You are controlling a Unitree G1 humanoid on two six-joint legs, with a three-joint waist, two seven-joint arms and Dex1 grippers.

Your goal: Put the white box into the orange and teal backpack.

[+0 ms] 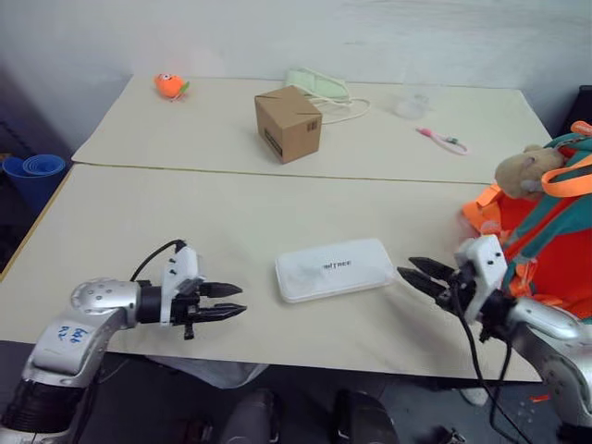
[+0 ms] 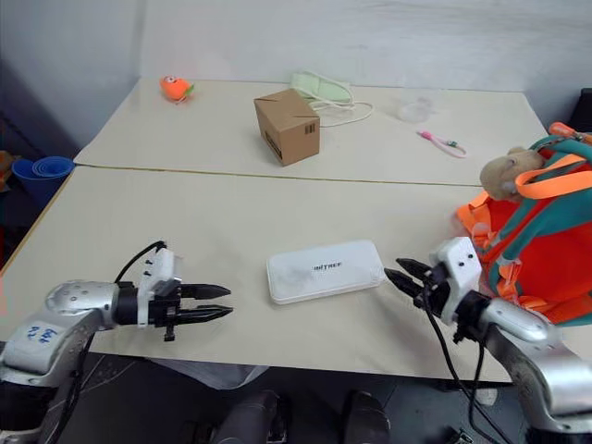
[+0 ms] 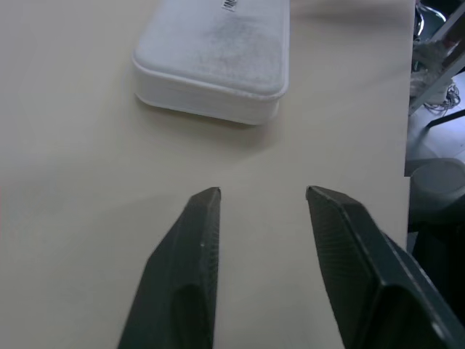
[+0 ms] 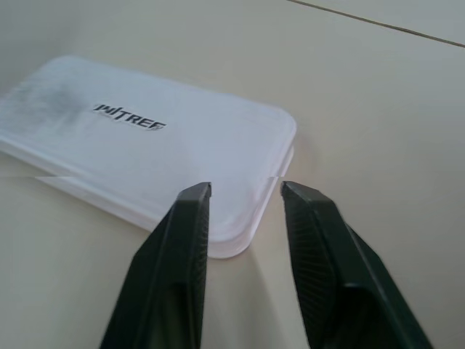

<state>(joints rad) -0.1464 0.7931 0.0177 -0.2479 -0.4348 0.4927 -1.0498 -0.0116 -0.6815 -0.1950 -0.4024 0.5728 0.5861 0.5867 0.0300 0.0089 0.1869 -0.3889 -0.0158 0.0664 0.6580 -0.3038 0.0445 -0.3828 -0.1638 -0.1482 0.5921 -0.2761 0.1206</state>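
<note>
Little of the task can be counted as done: the white box (image 1: 335,268) lies flat near the front edge of the table (image 1: 185,222), unlifted, and carrying and stowing it are judged to remain. It is flanked by the two pincers. The left gripper (image 1: 228,302) is held just beside one short end, fingers parted with a gap between them, nothing touched or gripped. The right gripper (image 1: 418,275) is set at the opposite end (closer, its partly spread fingers at the corner), though contact cannot be confirmed. Farther right stands the orange and teal backpack (image 1: 546,245), its opening not discernible.
</note>
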